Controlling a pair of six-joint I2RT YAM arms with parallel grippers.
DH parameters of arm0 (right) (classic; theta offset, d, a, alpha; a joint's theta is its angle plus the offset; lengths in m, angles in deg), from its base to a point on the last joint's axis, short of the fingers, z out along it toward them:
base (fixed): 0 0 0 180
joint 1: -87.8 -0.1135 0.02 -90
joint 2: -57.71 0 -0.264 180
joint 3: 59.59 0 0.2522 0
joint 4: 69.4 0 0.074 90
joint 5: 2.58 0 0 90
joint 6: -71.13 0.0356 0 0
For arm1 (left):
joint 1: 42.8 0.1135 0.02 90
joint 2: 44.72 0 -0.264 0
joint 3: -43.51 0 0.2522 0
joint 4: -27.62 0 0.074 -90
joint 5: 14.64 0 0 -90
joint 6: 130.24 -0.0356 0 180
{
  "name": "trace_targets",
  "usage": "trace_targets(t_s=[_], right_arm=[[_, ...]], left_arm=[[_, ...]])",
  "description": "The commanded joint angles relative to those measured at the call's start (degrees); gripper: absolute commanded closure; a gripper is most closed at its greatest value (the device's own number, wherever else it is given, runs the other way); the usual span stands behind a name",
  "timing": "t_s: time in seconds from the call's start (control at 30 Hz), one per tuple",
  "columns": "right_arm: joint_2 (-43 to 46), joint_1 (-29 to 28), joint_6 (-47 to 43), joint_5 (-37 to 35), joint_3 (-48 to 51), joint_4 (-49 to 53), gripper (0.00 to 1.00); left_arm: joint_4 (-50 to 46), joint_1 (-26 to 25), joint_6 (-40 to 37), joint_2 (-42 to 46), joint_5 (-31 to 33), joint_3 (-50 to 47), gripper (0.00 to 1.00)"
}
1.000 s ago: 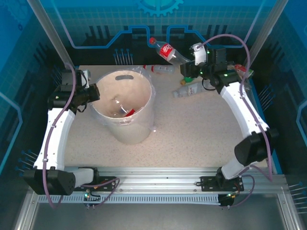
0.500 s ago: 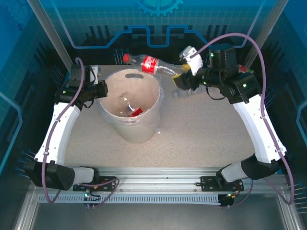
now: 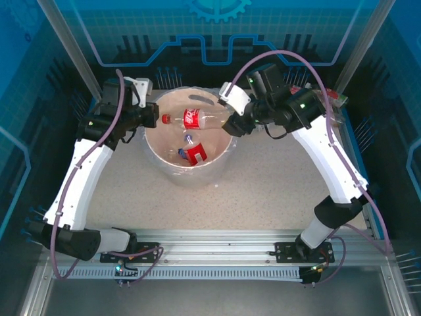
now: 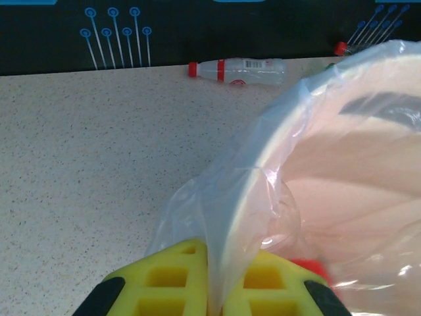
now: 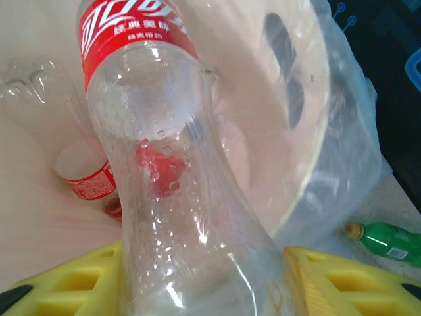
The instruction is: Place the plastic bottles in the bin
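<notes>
Bin (image 3: 191,176), cream and lined with a clear liner (image 4: 217,210), stands toward the far side of the table (image 3: 276,191). The left gripper (image 3: 150,118) is pressed together on its left rim and liner. The right gripper (image 3: 230,123) pinches the base end of a clear red-labelled bottle (image 3: 197,118), held level over the bin's mouth with the cap pointing left.

It looks empty, so probably light, slick and easily dented. The stiffer base or neck seems the best hold.

Other bottles (image 3: 195,153) lie inside. A green bottle (image 5: 388,240) lies on the table.

A second ago the held bottle was high over the far table, right of the bin, which stood further left.
</notes>
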Motion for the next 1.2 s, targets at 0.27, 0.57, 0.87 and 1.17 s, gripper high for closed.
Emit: trace_targets(t_s=[0.27,0.57,0.87,1.17], right_arm=[[-11.42,-5.14,-2.88,-5.08,-11.61,8.54,0.52],[-18.77,-5.36,-4.53,-1.67,-14.62,11.34,0.43],[-19.39,-5.19,-4.52,-0.79,-14.00,10.95,0.22],[-16.51,-4.64,-4.53,-0.44,-11.43,8.12,0.12]], left_arm=[[6.02,-2.63,3.13,0.71,-2.35,1.90,1.00],[8.47,-2.65,5.20,0.95,-2.38,-1.51,1.00],[9.20,-2.64,5.87,0.93,-1.73,-3.08,1.00],[8.81,-2.64,5.95,1.06,-0.75,-3.50,1.00]])
